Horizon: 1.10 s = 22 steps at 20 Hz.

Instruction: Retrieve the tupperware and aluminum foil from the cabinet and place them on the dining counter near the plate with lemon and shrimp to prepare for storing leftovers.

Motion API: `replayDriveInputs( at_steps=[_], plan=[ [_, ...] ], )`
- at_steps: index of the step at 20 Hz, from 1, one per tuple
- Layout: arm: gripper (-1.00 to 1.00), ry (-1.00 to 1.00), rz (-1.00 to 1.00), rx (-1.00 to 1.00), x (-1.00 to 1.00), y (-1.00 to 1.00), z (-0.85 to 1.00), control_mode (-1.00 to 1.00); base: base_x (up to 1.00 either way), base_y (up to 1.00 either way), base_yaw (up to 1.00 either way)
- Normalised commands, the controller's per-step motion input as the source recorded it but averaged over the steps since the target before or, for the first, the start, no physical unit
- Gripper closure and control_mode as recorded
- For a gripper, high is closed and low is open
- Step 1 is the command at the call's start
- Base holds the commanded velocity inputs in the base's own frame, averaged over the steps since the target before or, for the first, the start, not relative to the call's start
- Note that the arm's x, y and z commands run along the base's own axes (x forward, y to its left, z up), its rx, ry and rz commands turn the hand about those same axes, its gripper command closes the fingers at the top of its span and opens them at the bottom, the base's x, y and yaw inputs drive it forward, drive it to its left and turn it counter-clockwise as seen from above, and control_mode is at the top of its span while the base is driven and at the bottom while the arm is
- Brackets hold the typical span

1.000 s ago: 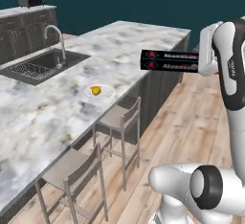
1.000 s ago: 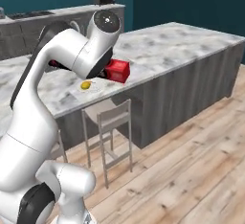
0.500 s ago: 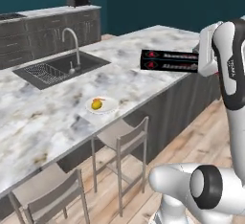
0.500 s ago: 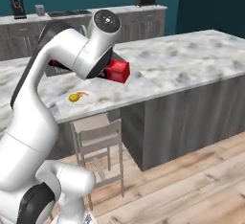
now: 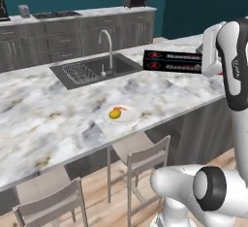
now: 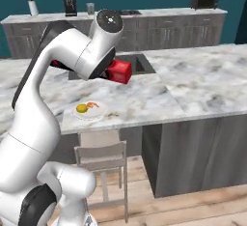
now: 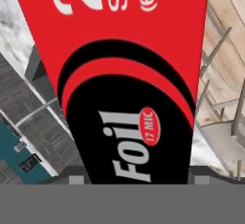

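Foil (image 5: 172, 61) in air, carried level above counter (image 5: 43, 119), out past sink (image 5: 92, 69), not touching marble. Gripper (image 5: 207, 60) clamped on foil's middle; box sticks out long, sideways from hand. Red end (image 6: 119, 71) shows beside arm. Looks like light, stiff cardboard: little weight, and mid-length hold on long box probably keeps it fairly balanced. End-hold would likely be less steady. Smooth printed skin, may slip. Plate (image 5: 121, 115) with lemon and shrimp sits near counter's stool-side edge, well apart from foil.
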Motion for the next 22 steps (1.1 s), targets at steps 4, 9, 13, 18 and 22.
replayDriveInputs(
  at_steps=[4, 9, 13, 18, 22],
  plan=[
    [1.0, 0.0, 0.0, 0.0, 0.0, 0.0, 0.0, 1.0, 0.43, -0.39, 0.46],
    [1.0, 0.0, 0.0, 0.0, 0.0, 0.0, 0.0, 1.0, 0.34, -0.41, 0.44],
    [1.0, 0.0, 0.0, 0.0, 0.0, 0.0, 0.0, 1.0, 0.44, -0.37, 0.4],
    [1.0, 0.0, 0.0, 0.0, 0.0, 0.0, 0.0, 1.0, 0.58, -0.4, 0.34],
    [1.0, 0.0, 0.0, 0.0, 0.0, 0.0, 0.0, 1.0, 0.48, -0.59, 0.22]
  ],
)
